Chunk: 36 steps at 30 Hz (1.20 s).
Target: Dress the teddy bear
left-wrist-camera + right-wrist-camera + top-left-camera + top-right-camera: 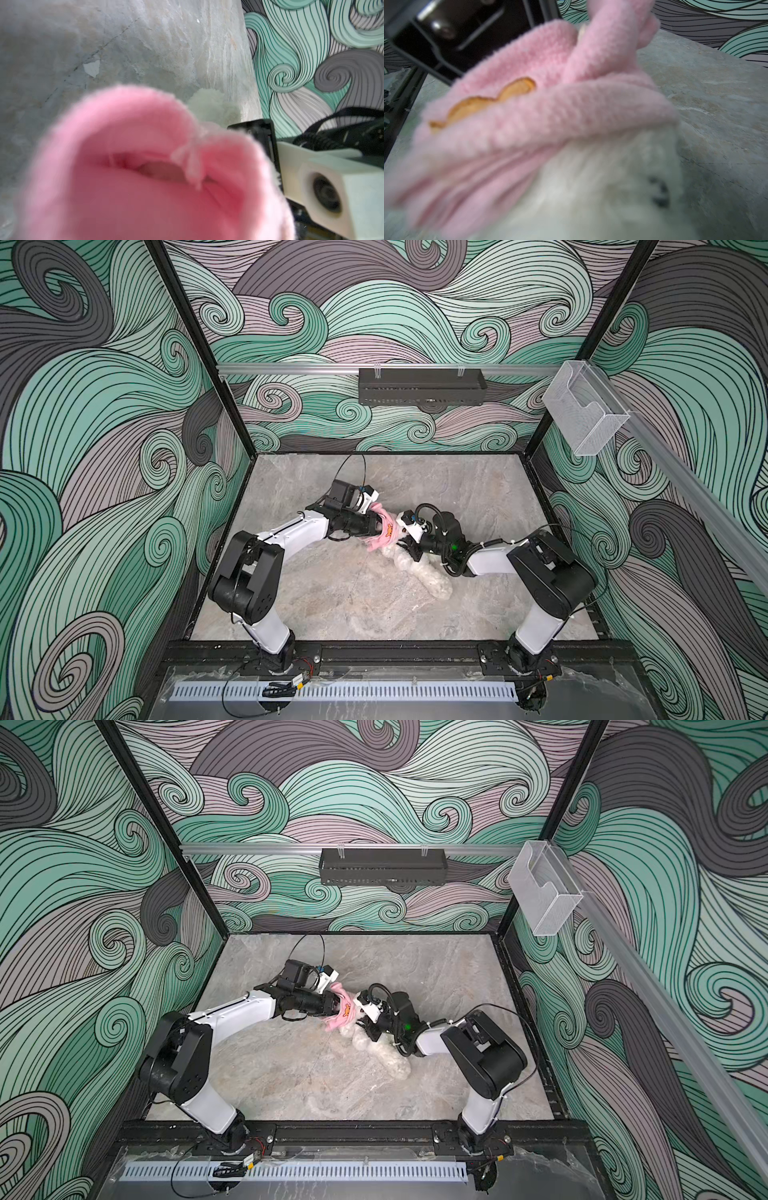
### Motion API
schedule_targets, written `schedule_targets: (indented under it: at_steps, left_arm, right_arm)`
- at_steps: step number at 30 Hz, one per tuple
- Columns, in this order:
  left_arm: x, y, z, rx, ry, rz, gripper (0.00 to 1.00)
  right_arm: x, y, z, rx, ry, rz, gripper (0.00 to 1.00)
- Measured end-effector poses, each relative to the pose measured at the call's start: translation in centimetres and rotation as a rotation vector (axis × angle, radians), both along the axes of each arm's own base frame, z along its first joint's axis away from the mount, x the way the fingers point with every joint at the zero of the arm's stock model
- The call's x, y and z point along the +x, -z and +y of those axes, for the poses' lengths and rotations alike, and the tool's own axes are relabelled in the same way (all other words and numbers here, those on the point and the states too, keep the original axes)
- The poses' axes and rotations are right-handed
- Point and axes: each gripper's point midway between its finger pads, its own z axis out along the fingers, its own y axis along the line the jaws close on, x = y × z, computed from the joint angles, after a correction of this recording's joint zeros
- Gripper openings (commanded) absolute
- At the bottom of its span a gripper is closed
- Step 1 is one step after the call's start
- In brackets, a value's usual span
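The white teddy bear (432,583) lies mid-table (332,597), its far end under a bunched pink shirt (385,531), where the right gripper (407,551) and left gripper (374,526) meet, the right one slightly open, the left one's fingers hidden, their opening impossible to tell.

The teddy bear (428,576) is a small plush toy with fluffy white fur. It lies on the worktop (332,601) near the middle. In both top views its body (388,1056) stretches on a slant, the bare rounded end pointing toward the front right. The other end is covered by a bunched pink shirt (384,531) with an orange print. The shirt is gathered in folds over the upper part only, leaving the rest of the body uncovered. In the right wrist view the white fur (591,187) shows just below the shirt's edge (550,114), with a small dark stitched mark on it. The view is too blurred to tell which feature that is.
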Motion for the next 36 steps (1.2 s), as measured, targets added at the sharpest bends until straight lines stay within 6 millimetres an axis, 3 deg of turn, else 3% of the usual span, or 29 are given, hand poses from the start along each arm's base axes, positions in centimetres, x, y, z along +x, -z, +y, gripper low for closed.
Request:
schedule_targets:
  at_steps: [3, 8, 12, 15, 19, 25, 36]
  left_arm:
    - [-0.3, -0.7, 0.5, 0.019, -0.023, -0.043, 0.24]
    - [-1.1, -2.2, 0.5, 0.003, -0.024, -0.091, 0.54]
    - [-1.2, -2.4, 0.2, -0.006, -0.017, -0.095, 0.63]
    - [-1.4, -2.5, 0.2, -0.005, -0.017, -0.091, 0.63]
    - [-1.6, -2.8, 0.5, 0.0, -0.025, -0.094, 0.54]
    - [-2.1, -3.6, 0.7, -0.003, -0.024, -0.096, 0.5]
    - [-2.9, -3.0, 2.4, 0.101, -0.055, -0.065, 0.54]
  right_arm:
    - [0.4, -0.3, 0.1, 0.002, 0.032, -0.012, 0.03]
    - [0.1, -0.9, 0.2, 0.045, 0.053, -0.039, 0.02]
    - [0.0, -1.3, -0.1, 0.077, 0.069, -0.055, 0.02]
    - [0.0, -1.4, -0.1, 0.086, 0.07, -0.062, 0.01]
    - [0.0, -1.6, -0.1, 0.092, 0.069, -0.07, 0.0]
    - [-0.1, -2.0, 0.1, 0.099, 0.058, -0.094, 0.0]
    - [-0.2, -1.6, 0.1, 0.067, 0.042, -0.118, 0.0]
